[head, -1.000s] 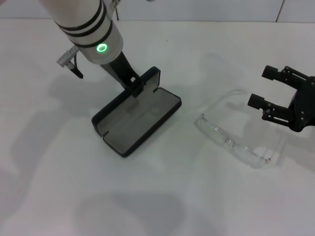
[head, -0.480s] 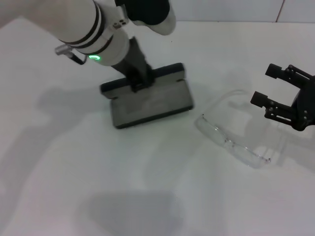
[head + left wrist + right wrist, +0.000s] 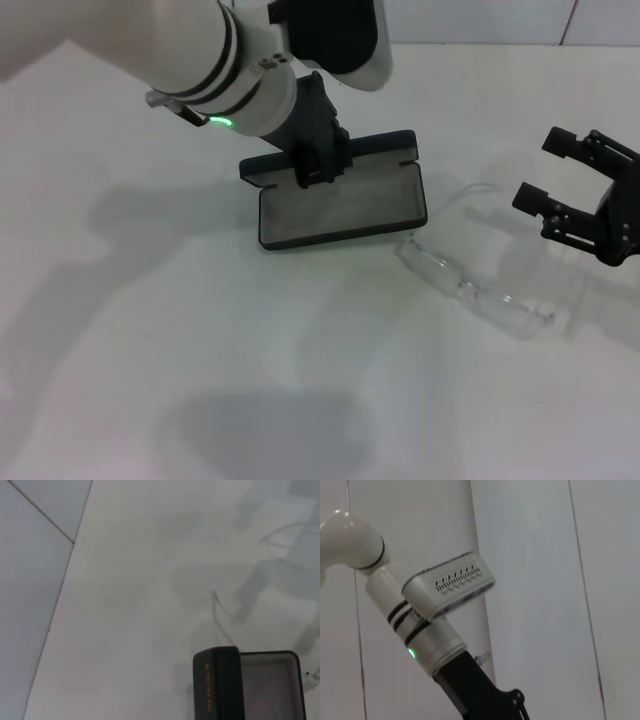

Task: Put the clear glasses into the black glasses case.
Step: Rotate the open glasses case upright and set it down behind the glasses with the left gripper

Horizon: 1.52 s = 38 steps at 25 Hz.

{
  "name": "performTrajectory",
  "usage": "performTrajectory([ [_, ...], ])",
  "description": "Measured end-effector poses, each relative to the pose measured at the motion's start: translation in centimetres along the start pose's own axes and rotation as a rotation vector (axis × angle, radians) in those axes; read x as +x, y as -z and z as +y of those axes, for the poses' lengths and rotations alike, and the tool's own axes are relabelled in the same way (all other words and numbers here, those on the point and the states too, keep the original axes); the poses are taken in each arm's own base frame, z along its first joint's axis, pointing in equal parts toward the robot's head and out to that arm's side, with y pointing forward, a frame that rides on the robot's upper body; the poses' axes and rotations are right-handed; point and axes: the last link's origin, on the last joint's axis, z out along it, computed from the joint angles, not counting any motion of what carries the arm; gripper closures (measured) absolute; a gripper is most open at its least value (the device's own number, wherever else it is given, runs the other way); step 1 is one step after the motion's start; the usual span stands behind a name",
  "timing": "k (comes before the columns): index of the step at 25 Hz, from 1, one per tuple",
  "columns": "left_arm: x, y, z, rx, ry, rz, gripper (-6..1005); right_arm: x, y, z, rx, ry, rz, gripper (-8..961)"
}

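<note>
Open black case with grey lining held above the white table, left gripper clamped on its raised lid, see-through glasses just beside it, right gripper spread open nearby

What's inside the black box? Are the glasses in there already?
No. The open black glasses case shows only grey lining. The clear glasses lie on the table beside it. The left end effector grips the case's hinge edge, hiding a little there.
</note>
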Motion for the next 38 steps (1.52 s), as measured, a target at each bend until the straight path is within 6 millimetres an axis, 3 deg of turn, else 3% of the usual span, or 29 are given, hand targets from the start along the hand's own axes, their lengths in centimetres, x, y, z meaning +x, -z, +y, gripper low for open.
performTrajectory([
  [11,-0.5,-0.4,-0.6,0.041,0.049,-0.022,787,0.2,0.1,0.1,0.004,-0.012,-0.001,168],
  [38,-0.8,-1.4,0.4,0.036,0.004,-0.059,783,0.1,-0.1,0.2,-0.004,-0.009,-0.006,168],
])
